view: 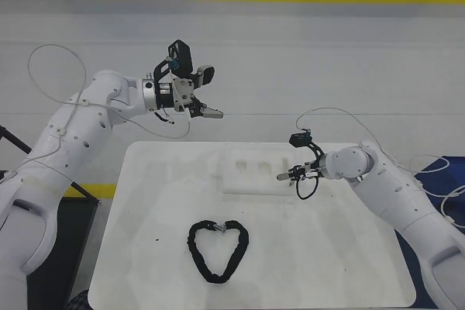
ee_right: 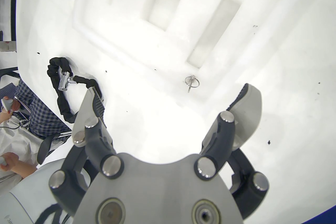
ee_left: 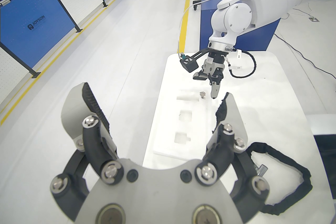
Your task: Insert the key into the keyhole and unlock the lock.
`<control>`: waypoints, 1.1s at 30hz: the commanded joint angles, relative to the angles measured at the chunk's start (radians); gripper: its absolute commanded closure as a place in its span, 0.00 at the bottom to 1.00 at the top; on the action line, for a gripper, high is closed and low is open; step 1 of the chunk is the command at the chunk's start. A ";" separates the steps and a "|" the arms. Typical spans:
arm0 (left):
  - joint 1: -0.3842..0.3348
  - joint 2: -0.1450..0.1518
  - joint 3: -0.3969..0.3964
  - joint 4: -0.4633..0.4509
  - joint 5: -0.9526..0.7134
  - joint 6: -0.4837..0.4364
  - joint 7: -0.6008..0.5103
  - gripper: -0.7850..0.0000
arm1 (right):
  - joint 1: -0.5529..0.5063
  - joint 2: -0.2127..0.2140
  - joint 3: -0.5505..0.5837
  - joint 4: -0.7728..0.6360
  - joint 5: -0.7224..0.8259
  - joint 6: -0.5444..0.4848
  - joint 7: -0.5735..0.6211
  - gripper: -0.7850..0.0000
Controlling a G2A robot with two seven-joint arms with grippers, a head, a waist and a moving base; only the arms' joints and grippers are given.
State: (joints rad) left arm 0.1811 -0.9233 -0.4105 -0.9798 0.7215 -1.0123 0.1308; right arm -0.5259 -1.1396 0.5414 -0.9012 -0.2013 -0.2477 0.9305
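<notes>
A small silver metal key (ee_right: 191,82) on a wire ring stands upright in the white foam tray (ee_right: 262,33), just beside one end of the tray's long narrow recess. The right tool (ee_right: 168,91) hangs above it with its two fingers spread wide apart and nothing between them. The key sits ahead of the fingertips, roughly in line with the gap, and touches neither. In the left wrist view the key (ee_left: 202,94) shows just beside the lower fingertip of the right tool (ee_left: 208,83).

In the top view the right tool (view: 288,176) is over the right part of the foam tray (view: 240,186), which rests toward the far side of the white table (view: 139,232). A black fabric-sleeved chain lock (view: 217,249) lies as a closed loop on the table nearer the robot, well apart from the key. Its shiny silver lock cylinder (view: 215,227) is on the side of the loop that faces the tray, and it also shows in the right wrist view (ee_right: 63,81).

The left tool (view: 211,94) shows past the table's far left edge, well apart from both key and chain lock. Its fingers (ee_left: 86,101) stand wide open and empty
</notes>
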 commanded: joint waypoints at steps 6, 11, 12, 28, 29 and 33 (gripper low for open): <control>0.000 0.000 0.000 0.000 0.000 0.000 0.000 0.00 | -0.015 -0.002 -0.004 -0.030 -0.025 0.004 -0.002 0.00; 0.000 0.000 0.000 0.000 0.000 0.000 0.000 0.00 | -0.016 -0.017 -0.024 -0.043 -0.066 0.064 0.041 0.00; 0.000 0.000 0.000 0.000 0.000 0.000 0.000 0.00 | -0.014 -0.021 -0.028 -0.041 -0.068 0.064 0.045 0.00; 0.000 0.000 0.000 0.000 0.000 0.000 0.000 0.00 | 0.023 -0.104 -0.069 0.088 -0.093 0.094 0.055 0.07; 0.000 0.000 0.000 0.000 0.000 0.000 0.000 0.00 | 0.026 -0.109 -0.072 0.095 -0.097 0.096 0.054 0.12; 0.000 0.000 0.000 0.000 0.000 0.000 0.000 0.00 | 0.035 -0.128 -0.086 0.114 -0.122 0.130 0.077 0.32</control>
State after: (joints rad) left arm 0.1811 -0.9233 -0.4105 -0.9798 0.7215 -1.0123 0.1308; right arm -0.4934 -1.2639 0.4583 -0.7887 -0.3163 -0.1242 1.0035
